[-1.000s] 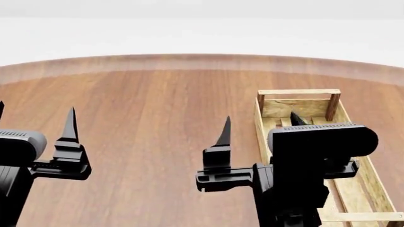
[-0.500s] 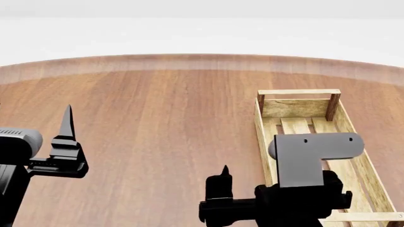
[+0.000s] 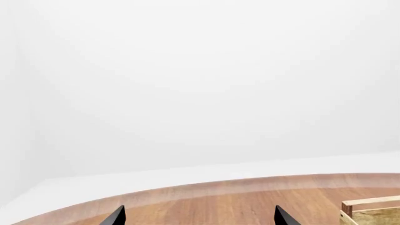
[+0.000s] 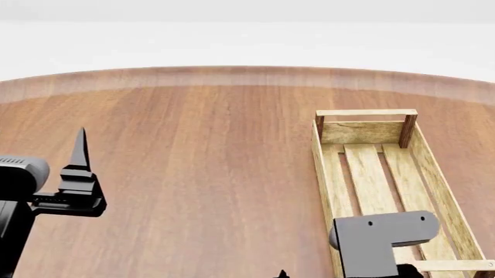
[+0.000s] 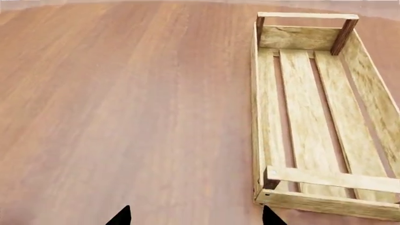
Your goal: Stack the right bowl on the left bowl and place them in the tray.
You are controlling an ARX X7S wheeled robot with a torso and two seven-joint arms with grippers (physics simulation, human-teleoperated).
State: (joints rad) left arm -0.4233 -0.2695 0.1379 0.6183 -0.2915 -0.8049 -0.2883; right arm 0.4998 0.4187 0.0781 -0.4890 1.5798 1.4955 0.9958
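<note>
No bowl shows in any view. The tray (image 4: 321,168) is a pale wooden crate with a three-slat bottom, standing empty at the right of the round wooden table (image 4: 193,145). My left gripper (image 3: 200,219) is open and empty; one finger (image 4: 80,153) stands upright at the left of the head view. My right gripper (image 5: 196,218) is open and empty, low over the table just left of the tray's near corner (image 5: 265,194). In the head view only one tip of it (image 4: 283,274) shows at the lower edge.
A grey bracket of my right arm (image 4: 383,231) covers the tray's near end in the head view. The table's curved far edge (image 4: 247,75) meets a white background. A far corner of the tray (image 3: 368,208) shows in the left wrist view.
My right arm has dropped back toward the lower edge of the head view, uncovering most of the tray. My left gripper has shifted slightly left.
</note>
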